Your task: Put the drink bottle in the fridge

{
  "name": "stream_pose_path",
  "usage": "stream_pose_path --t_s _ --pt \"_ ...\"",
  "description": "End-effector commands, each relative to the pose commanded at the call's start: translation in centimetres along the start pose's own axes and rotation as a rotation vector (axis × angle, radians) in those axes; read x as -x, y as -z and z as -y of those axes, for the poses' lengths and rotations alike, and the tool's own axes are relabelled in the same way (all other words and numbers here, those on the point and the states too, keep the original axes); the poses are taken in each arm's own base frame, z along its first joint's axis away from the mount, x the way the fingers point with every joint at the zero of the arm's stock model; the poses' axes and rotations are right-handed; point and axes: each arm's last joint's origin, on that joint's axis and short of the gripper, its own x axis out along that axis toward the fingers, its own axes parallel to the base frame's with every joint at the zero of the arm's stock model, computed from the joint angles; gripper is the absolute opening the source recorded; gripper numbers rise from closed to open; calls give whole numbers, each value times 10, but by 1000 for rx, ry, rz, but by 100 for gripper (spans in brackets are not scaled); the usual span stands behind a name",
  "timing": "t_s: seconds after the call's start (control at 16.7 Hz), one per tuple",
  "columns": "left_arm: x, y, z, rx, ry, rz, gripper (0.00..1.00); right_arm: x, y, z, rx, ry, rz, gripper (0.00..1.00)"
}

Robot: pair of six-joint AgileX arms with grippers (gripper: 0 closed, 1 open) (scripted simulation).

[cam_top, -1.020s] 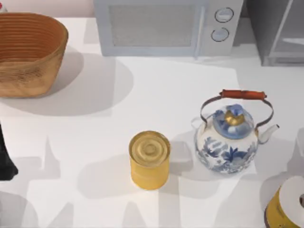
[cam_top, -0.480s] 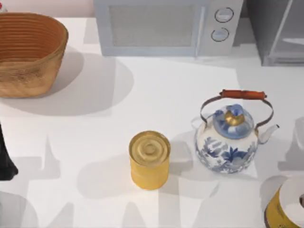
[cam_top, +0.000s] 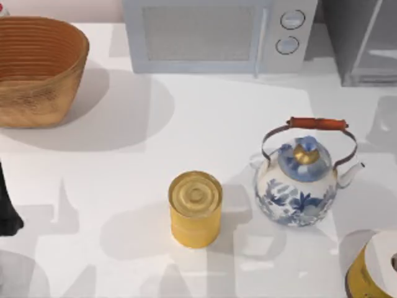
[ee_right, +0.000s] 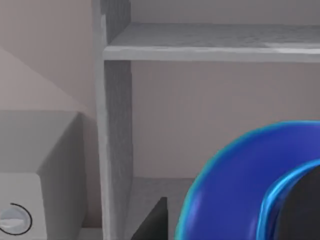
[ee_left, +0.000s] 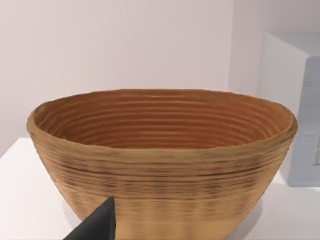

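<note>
The drink bottle (ee_right: pixel 235 190) is a glossy blue shape close in the right wrist view. My right gripper (ee_right: pixel 222 225) is shut on it, with one dark finger (ee_right: pixel 150 222) showing beside the bottle. The bottle hangs just in front of the fridge (ee_right: pixel 115 125), whose open grey interior has a shelf (ee_right: pixel 210 45) above. From above, the fridge (cam_top: pixel 366 43) stands at the table's back right corner. My left arm (cam_top: pixel 7 211) is parked at the table's left edge, one dark fingertip (ee_left: pixel 97 225) pointing at the basket.
A light-grey microwave (cam_top: pixel 217 34) stands at the back, left of the fridge. A woven basket (cam_top: pixel 37 68) sits back left. A yellow can (cam_top: pixel 195 208) and a blue-and-white kettle (cam_top: pixel 304 177) stand mid-table. A yellow, white-topped container (cam_top: pixel 375 267) is at the front right.
The arm shadows on the table's right side have shifted toward the back, nearer the fridge. The objects on the table and the left arm have not moved.
</note>
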Motion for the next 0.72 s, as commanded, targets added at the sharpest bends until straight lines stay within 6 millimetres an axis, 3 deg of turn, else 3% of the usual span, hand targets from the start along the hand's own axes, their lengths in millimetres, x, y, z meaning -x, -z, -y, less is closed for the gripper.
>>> stream_pose_path --t_s 0.18,0.36,0.54,0.72 --pt "0 0 0 0 0 0 100 -65 15 18 -3 -1 -35 1" --pt "0 0 0 0 0 0 100 -121 53 39 -10 -3 -65 1" --pt "0 0 0 0 0 0 100 -159 97 58 -15 -4 -79 1" --pt "0 0 0 0 0 0 100 -180 129 72 -17 -4 -75 1"
